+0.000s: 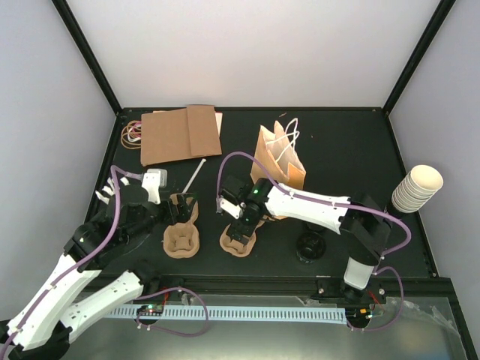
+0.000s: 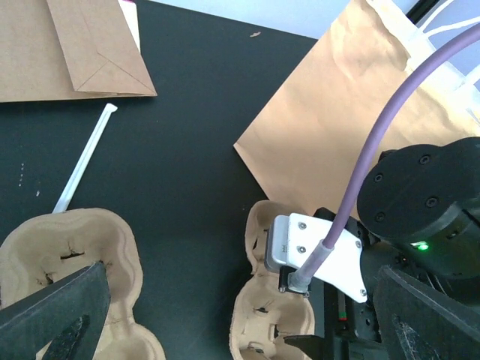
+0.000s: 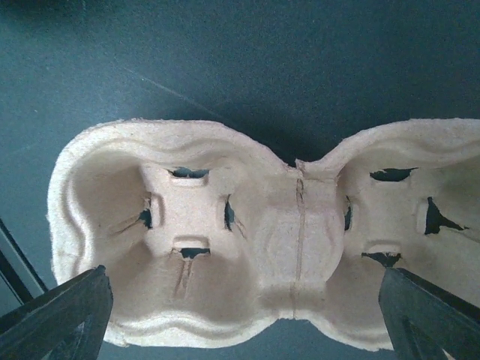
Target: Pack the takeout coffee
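Observation:
One takeout coffee (image 1: 310,244), a small dark cup with a round black lid, stands on the table to the right of both trays, with no gripper on it. My left gripper (image 1: 180,208) (image 2: 240,330) is open over the far end of the left pulp tray (image 1: 182,238) (image 2: 71,259). Its fingers (image 2: 64,319) are spread wide, with nothing between them. My right gripper (image 1: 241,225) (image 3: 244,330) is open just above the right pulp tray (image 1: 238,241) (image 3: 247,247) (image 2: 274,319). That tray's pockets hold no cup, and the fingertips (image 3: 56,315) straddle it.
A brown paper bag (image 1: 279,159) (image 2: 337,127) stands upright behind the right tray. Flat folded bags (image 1: 180,135) (image 2: 67,45), a white straw (image 1: 193,178) (image 2: 84,159) and rubber bands (image 1: 133,133) lie at the back left. A stack of cream cups (image 1: 417,188) sits at the right edge.

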`<control>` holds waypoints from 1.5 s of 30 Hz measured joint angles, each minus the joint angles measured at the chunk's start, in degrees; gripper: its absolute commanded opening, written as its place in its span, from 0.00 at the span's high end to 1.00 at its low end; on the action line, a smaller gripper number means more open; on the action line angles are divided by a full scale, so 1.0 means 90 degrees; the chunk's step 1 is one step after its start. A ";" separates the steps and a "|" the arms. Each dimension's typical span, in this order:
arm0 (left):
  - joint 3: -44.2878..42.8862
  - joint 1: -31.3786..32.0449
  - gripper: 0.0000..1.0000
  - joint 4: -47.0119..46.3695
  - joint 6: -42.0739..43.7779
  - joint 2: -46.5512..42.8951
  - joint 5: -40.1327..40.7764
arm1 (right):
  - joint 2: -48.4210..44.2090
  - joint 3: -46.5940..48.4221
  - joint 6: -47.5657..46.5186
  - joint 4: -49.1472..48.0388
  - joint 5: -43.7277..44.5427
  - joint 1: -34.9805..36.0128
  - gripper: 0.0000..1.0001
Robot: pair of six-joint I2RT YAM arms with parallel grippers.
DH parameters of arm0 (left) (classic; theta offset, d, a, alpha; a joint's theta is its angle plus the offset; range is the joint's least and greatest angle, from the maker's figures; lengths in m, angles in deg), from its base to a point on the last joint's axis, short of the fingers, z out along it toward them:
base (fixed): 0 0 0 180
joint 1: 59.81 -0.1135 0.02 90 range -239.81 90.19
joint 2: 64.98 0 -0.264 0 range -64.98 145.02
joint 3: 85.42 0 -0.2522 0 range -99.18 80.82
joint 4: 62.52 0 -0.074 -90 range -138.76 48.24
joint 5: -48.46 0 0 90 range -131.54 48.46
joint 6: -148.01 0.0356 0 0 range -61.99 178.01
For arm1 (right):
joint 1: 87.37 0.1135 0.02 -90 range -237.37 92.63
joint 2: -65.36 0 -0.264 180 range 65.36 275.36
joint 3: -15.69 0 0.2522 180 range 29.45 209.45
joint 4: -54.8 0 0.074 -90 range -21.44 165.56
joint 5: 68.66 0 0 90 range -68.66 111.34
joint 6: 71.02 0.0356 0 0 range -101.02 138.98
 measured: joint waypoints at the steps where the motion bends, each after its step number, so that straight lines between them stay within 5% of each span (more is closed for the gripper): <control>1: 0.0000 0.0000 0.01 -0.0002 0.0000 -0.0010 0.0007 | 0.0034 0.0000 -0.0017 -0.0007 0.0000 -0.0005 0.00; 21: 0.0012 -0.0010 0.01 -0.0017 0.0109 0.0163 0.0102 | 0.0712 0.0010 -0.0117 -0.0151 -0.0039 -0.0090 0.21; 30: 0.0012 -0.0010 0.01 -0.0061 0.0185 0.0202 0.0104 | 0.1001 0.0063 -0.0109 -0.0187 0.0158 -0.0102 0.15; 45: 0.0012 -0.0010 0.01 -0.0063 0.0209 0.0202 0.0114 | 0.1209 0.0068 -0.0068 -0.0282 0.0410 -0.0192 0.28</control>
